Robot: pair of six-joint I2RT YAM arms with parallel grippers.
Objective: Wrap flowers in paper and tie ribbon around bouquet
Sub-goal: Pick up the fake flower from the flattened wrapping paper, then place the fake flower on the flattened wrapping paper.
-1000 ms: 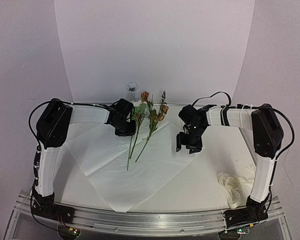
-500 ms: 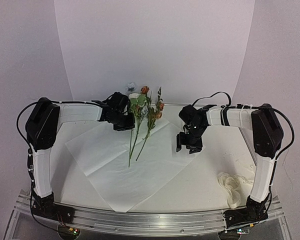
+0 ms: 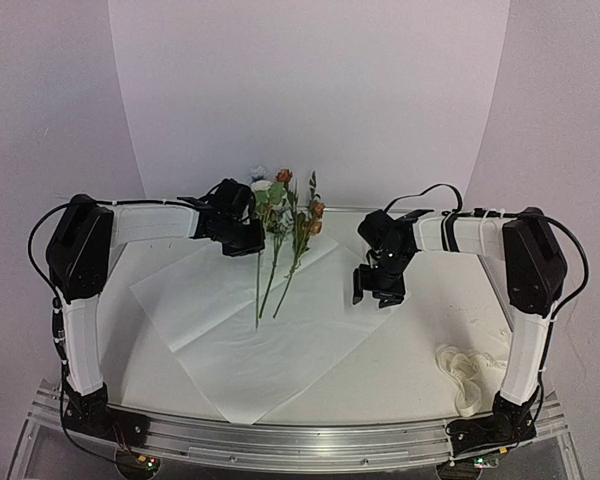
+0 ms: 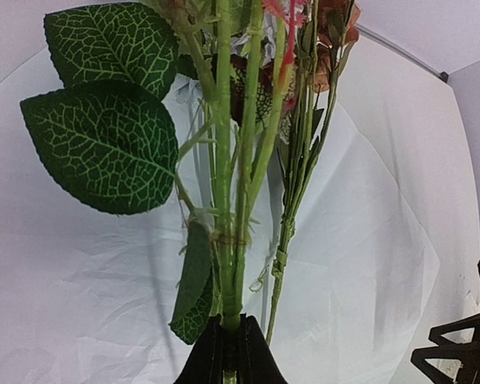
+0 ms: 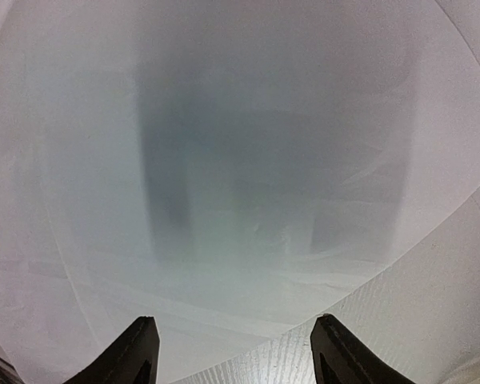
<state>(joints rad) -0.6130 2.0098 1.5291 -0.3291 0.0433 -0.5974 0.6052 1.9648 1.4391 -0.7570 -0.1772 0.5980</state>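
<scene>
Looking down from above, I have the paper (image 3: 250,330) lying flat on the table (image 3: 420,350), turned so one corner points at me, and I'll place everything else against it. The left gripper (image 3: 248,240) hangs over the paper's far corner, clenched on the flowers (image 3: 285,215). On my left wrist feed the fingertips (image 4: 230,356) pinch a couple of thin green stems low down, with veined leaves and rust-orange blooms (image 4: 232,160) fanning away and the crinkled paper (image 4: 368,240) behind them. The bunch stands tilted, blooms above the far corner against the white backdrop (image 3: 310,90), stem ends slanting down toward the middle of the sheet. I can't tell whether those ends touch it. The right gripper (image 3: 372,290) hovers over the paper's right corner, jaws spread and nothing between them. Its own feed shows both fingertips (image 5: 232,352) wide apart above the paper (image 5: 224,160), a grey shadow across the sheet, the paper's edge running diagonally and bare table (image 5: 384,344) beyond it. The ribbon (image 3: 465,375) sits in a loose cream heap on the table, well off the paper's right side, close by the right arm's upright link. The left arm's forearm stretches above the paper's far-left edge.
</scene>
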